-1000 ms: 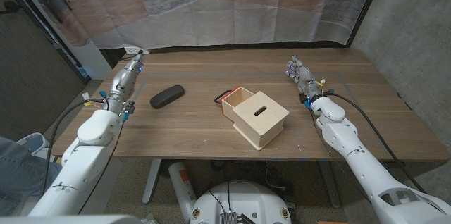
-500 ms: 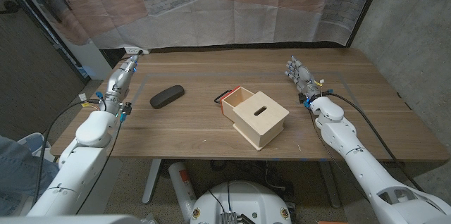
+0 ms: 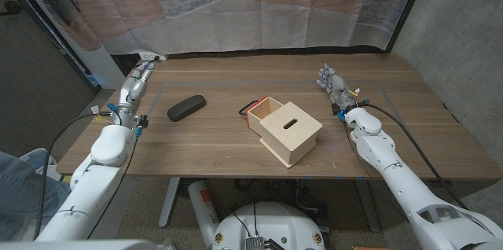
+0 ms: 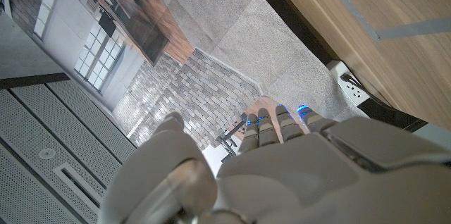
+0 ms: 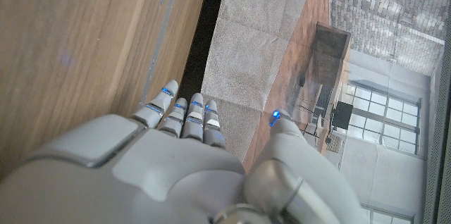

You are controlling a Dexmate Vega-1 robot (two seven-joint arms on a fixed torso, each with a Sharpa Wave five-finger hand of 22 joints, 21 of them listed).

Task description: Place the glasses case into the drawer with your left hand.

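The black glasses case [image 3: 186, 108] lies on the wooden table [image 3: 236, 156], left of centre. A pale wooden box [image 3: 289, 132] stands at the middle, its drawer [image 3: 263, 111] pulled out toward the case and showing a red front. My left hand [image 3: 140, 78] is at the table's far left, to the left of the case and apart from it, fingers stretched out and holding nothing. In the left wrist view, the left hand [image 4: 282, 160] points past the table's edge. My right hand [image 3: 332, 82] stands at the far right, fingers apart and holding nothing; the right wrist view shows the right hand [image 5: 176, 160] over bare wood.
A white power strip [image 3: 149, 56] lies at the table's far left corner, just beyond my left hand, and appears as a socket block [image 4: 350, 90] in the left wrist view. A translucent curtain [image 3: 259, 6] hangs behind the table. A grey wall [image 3: 464, 38] stands on the right.
My left arm has shifted slightly to the left and away from me, the hand nearing the far left corner. The case, the box and my right hand have not moved.
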